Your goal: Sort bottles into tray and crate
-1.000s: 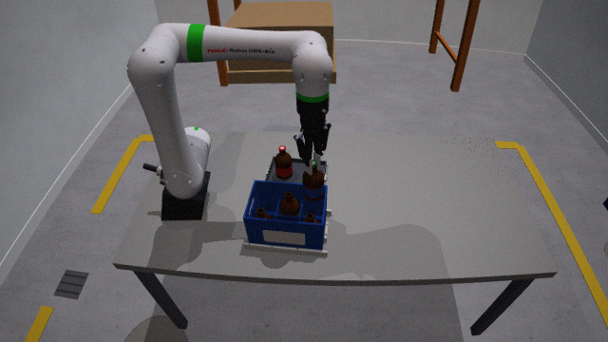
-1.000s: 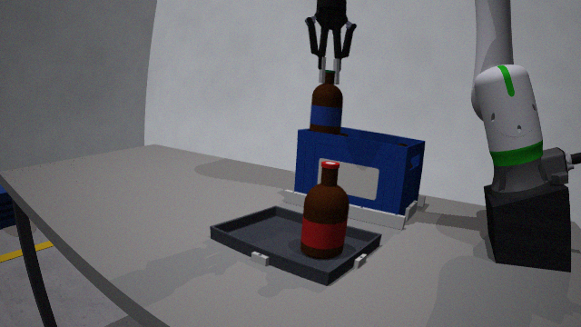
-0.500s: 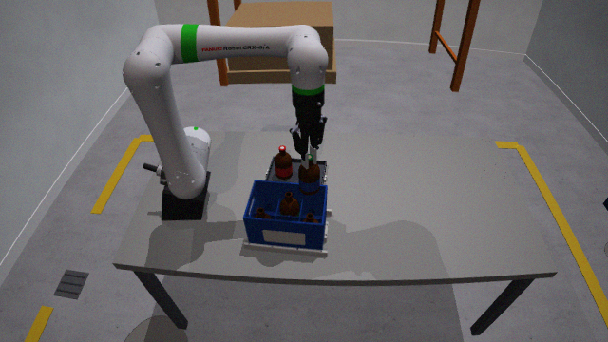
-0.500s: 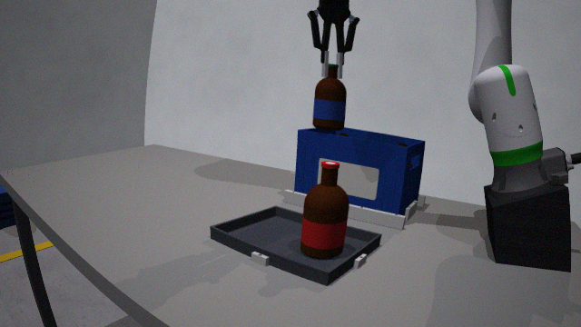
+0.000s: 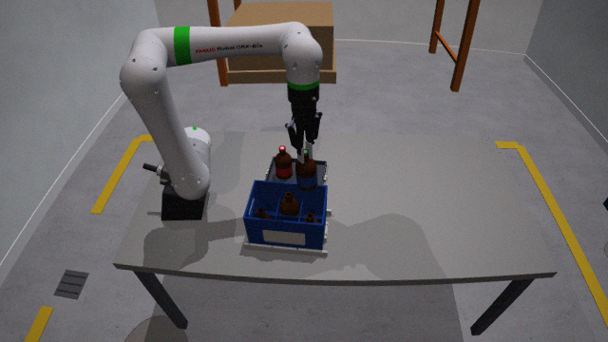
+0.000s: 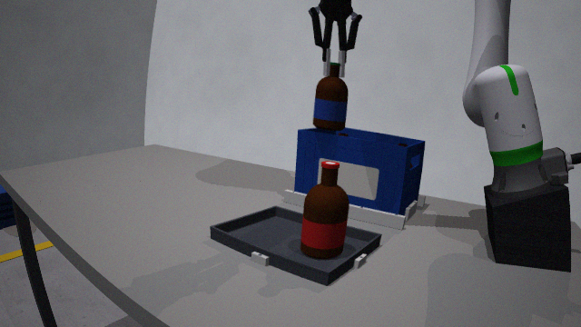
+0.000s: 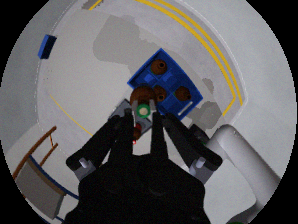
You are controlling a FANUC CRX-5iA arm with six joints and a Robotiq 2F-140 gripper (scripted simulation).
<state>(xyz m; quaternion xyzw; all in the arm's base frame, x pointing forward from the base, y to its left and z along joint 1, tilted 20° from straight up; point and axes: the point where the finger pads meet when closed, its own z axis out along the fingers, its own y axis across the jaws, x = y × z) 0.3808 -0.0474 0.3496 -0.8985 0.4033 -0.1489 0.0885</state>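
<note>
My gripper is shut on the neck of a brown bottle with a blue label and a green cap. It holds the bottle upright in the air, its base about level with the top rim of the blue crate. A brown bottle with a red label and a red cap stands upright on the dark tray. Three open brown bottles stand in the crate, one taller in view than the other two.
The crate sits between white corner brackets on the grey table, the tray just behind it as the top camera sees it. The robot base stands left of the crate. A cardboard box and wooden frames stand beyond the table.
</note>
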